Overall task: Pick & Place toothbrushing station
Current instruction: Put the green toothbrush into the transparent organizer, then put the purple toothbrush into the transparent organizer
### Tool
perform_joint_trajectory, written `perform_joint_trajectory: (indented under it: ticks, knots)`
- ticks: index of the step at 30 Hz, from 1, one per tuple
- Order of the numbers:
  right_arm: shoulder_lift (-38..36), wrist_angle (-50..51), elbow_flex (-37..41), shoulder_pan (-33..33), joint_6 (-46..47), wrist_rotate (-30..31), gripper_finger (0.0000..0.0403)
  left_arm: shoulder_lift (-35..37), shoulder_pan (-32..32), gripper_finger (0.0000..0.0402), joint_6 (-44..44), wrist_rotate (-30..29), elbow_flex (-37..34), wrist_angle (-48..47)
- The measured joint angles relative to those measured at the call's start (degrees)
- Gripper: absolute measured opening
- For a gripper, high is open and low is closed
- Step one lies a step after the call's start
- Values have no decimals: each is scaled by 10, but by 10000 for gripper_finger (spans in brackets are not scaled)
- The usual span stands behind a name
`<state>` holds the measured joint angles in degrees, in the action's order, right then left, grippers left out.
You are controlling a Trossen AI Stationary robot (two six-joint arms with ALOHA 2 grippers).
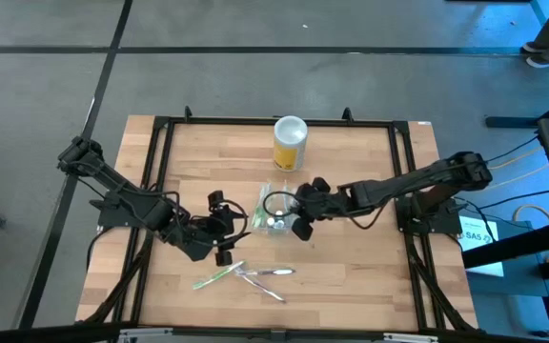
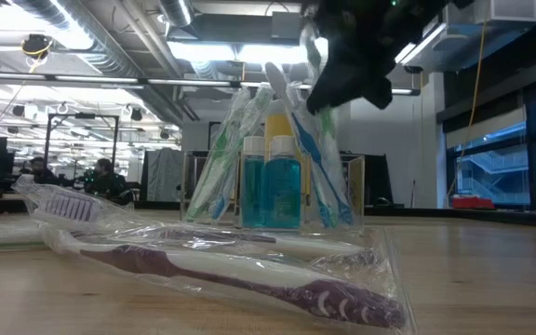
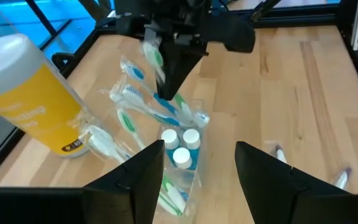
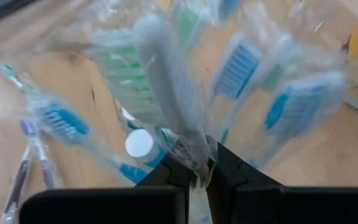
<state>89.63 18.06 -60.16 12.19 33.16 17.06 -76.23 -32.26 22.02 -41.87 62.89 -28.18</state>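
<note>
The toothbrushing station [image 1: 273, 211] is a small clear container at the table's middle. It holds blue bottles with white caps [image 3: 182, 146] and several wrapped toothbrushes standing and leaning outward [image 2: 268, 186]. My right gripper [image 1: 298, 211] hovers just above it, shut on one wrapped toothbrush [image 4: 166, 87]. My left gripper [image 3: 197, 180] is open and empty, high over the table on the station's left [image 1: 221, 235], with its fingers pointing at the station. My right gripper pinches a clear-wrapped whitish toothbrush between its two fingers at the brush's upper end [image 4: 197, 160]. The fingers come from above, slanting down from the table's right [image 3: 173, 74]. The brush runs on below the fingertips toward the station, and its lower end is hidden among the other brushes.
A yellow canister with a white lid [image 1: 290, 143] stands behind the station near the far edge. Loose wrapped toothbrushes, green and purple [image 1: 244, 274], lie on the wood near the front edge, close to the low camera [image 2: 231, 270]. A black frame [image 1: 160, 124] rims the table.
</note>
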Motion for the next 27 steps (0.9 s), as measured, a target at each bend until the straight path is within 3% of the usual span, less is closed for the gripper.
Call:
perform_joint_trajectory:
  ticks: [15,27]
  knots:
    - [55,-5,-1,-18,20,-31,27,-1,-4,189,23,0,-21,0]
    - [54,4,1,-16,21,-79,205,-1,-4,189,29,0,-21,0]
